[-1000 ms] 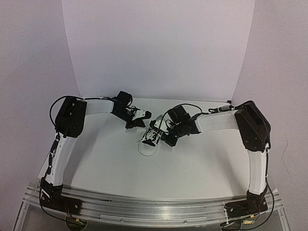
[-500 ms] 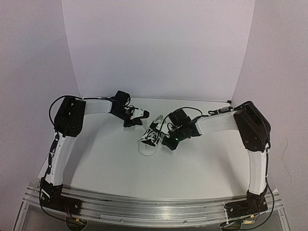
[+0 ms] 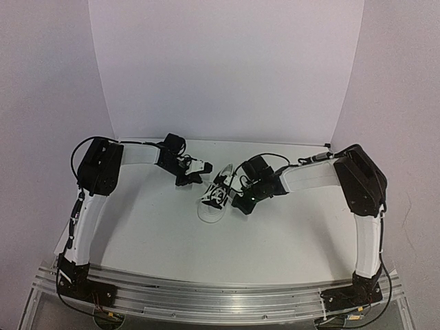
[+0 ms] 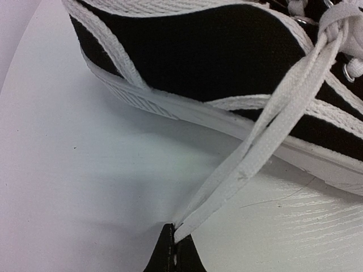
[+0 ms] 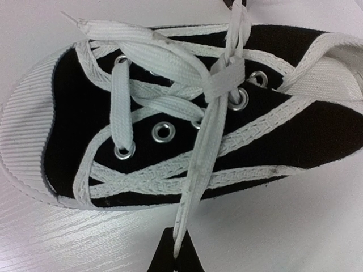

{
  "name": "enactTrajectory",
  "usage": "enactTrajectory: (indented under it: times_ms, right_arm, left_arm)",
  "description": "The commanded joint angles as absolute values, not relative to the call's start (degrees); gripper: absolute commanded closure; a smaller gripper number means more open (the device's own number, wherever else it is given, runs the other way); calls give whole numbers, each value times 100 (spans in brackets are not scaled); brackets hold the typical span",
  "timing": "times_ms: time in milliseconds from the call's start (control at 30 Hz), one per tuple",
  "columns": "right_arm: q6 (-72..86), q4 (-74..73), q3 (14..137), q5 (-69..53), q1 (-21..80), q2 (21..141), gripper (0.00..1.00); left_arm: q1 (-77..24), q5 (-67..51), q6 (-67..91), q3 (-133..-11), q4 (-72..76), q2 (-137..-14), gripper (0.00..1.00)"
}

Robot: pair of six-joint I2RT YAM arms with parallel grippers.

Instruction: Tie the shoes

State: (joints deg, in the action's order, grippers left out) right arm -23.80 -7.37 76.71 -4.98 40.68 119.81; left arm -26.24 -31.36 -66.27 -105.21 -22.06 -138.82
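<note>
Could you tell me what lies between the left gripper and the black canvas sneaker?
The left wrist view shows a doubled flat white lace stretched from the left gripper up to the black canvas sneaker, over the white table.

Sneaker (image 3: 214, 199) – L tool (image 3: 186, 179), R tool (image 3: 241, 203) close either side

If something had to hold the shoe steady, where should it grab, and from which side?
Probably the white toe cap, pinched across its width from the front. It is ribbed rubber and away from the taut laces, which the left gripper and right gripper hold to either side.
</note>
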Motion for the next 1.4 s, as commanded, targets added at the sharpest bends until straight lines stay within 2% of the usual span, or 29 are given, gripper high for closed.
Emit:
enactTrajectory:
  times_ms: [0, 33, 67, 167, 300, 367, 500, 533, 600, 633, 667, 933, 1167, 1367]
  right_arm:
    - [-2229, -1009, 7789, -753, 3981, 11804, 80]
    - [-2169, -954, 7784, -826, 3969, 11762, 56]
    - [-2063, -871, 7767, -901, 3957, 11711, 38]
    - [-1701, -652, 7701, -1223, 3817, 11529, 33]
    - [-817, -175, 7539, -2078, 3440, 11230, 33]
    - [-255, 97, 7508, -2528, 3252, 11167, 33]
    - [609, 993, 7265, -2764, 3011, 11127, 34]
    - [694, 1068, 7325, -2551, 3007, 11213, 36]
    - [967, 1007, 7600, -1875, 3006, 11521, 51]
    - [1070, 925, 7720, -1479, 3010, 11642, 59]
    - [1131, 873, 7834, -1223, 3014, 11763, 62]
    - [1550, 536, 8739, -824, 3097, 12663, 63]
    - [1828, 607, 9253, -953, 3104, 13220, 63]
    - [1920, 732, 9246, -890, 3130, 13201, 62]
  left_arm:
    - [-2523, -3109, -6511, -10558, -2474, -13639, 85]
    - [-2523, -3241, -6454, -10586, -2595, -13576, 70]
    - [-2523, -3371, -6349, -10562, -2653, -13464, 53]
    - [-2523, -3616, -6068, -10387, -2715, -13153, 38]
    - [-2503, -3665, -5939, -10523, -3335, -12849, 27]
    - [-2490, -3733, -5941, -10507, -3642, -12674, 33]
    - [-2506, -4045, -5740, -10127, -3985, -12469, 66]
    - [-2548, -4078, -5743, -9903, -3959, -12443, 72]
    - [-2670, -3965, -5769, -9399, -3684, -12394, 78]
    - [-2716, -3892, -5756, -9168, -3532, -12390, 78]
    - [-2748, -3810, -5703, -9028, -3359, -12402, 78]
    - [-3045, -3742, -5516, -8646, -2646, -12568, 67]
    - [-3275, -4163, -5176, -8619, -2669, -12602, 64]
    - [-3460, -4284, -4992, -8628, -2567, -12624, 63]
